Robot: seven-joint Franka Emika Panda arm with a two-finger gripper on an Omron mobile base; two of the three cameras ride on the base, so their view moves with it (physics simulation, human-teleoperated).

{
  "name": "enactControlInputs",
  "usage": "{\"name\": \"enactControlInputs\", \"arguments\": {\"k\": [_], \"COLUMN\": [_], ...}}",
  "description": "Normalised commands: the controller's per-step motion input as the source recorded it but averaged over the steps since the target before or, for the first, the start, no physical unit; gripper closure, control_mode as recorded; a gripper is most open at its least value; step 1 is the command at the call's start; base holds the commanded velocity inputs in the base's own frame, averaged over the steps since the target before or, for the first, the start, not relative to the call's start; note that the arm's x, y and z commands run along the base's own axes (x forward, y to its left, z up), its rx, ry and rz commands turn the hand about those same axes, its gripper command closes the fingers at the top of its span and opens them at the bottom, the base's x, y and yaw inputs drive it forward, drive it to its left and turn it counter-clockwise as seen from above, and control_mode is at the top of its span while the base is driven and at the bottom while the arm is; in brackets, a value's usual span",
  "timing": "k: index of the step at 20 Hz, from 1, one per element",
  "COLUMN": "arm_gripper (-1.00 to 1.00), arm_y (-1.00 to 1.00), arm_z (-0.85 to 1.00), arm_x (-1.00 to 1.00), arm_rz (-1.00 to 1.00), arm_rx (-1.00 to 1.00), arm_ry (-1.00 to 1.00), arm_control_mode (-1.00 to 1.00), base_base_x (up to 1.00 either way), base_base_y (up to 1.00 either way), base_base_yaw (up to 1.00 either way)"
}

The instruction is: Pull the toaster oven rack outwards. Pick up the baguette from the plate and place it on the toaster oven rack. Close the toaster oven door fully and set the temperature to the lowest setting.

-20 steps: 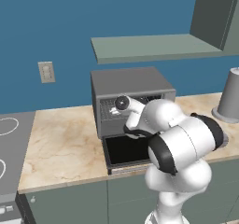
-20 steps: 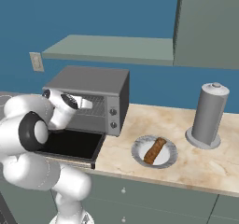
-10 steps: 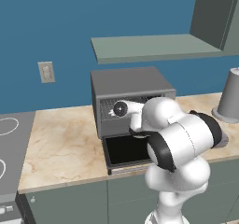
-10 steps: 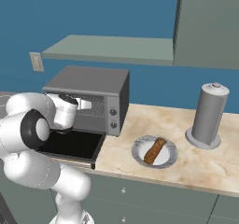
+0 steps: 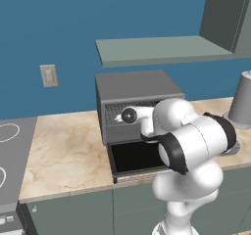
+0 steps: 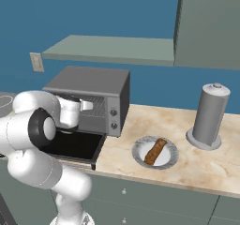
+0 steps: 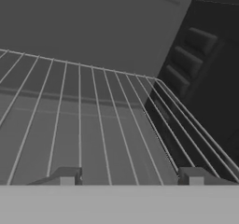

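1. Toaster oven (image 6: 89, 100) at the back edge of the tabletop (image 6: 187, 153), left of centre; toaster oven door (image 6: 75, 146) dropped open, lying flat toward the front edge.
2. End effector (image 7: 130, 176) inside the cavity mouth, jaws standing wide and empty, the two fingertips (image 7: 65, 177) poised just over the toaster oven rack (image 7: 84, 125); contact with the wires not determinable.
3. Rack: thin silver wire grid, judged light and stiff, likely slippery on smooth wire; best taken at the front crossbar, pinched from above and below, then drawn straight outward to avoid jamming in the side rails.
4. Plate (image 6: 138, 149) near the front edge, right of the oven, carrying the baguette (image 6: 155, 151) diagonally; bread judged light, firm-crusted, crushable; best gripped across the narrow middle.
5. Tall grey cylinder (image 6: 208, 116) toward the right back edge, well apart from the plate.
6. No brands, labels or legible writing.
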Motion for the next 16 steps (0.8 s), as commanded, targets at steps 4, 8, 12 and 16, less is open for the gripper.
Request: {"name": "enactControlInputs", "arguments": {"k": [4, 8, 12, 16], "arm_gripper": [-1.0, -1.0, -1.0, -1.0], "arm_y": [0.0, 0.02, 0.04, 0.13], "arm_z": [-0.42, -0.53, -0.52, -0.67], "arm_x": [0.0, 0.0, 0.0, 0.0], "arm_rz": [0.0, 0.0, 0.0, -0.01], "arm_rx": [0.0, -0.01, 0.0, 0.0], "arm_ry": [0.0, 0.0, 0.0, 0.02], "arm_control_mode": [-1.0, -1.0, -1.0, -1.0], "base_base_x": [0.0, 0.0, 0.0, 0.0], "base_base_y": [0.0, 0.0, 0.0, 0.0], "base_base_yaw": [0.0, 0.0, 0.0, 0.0]}}
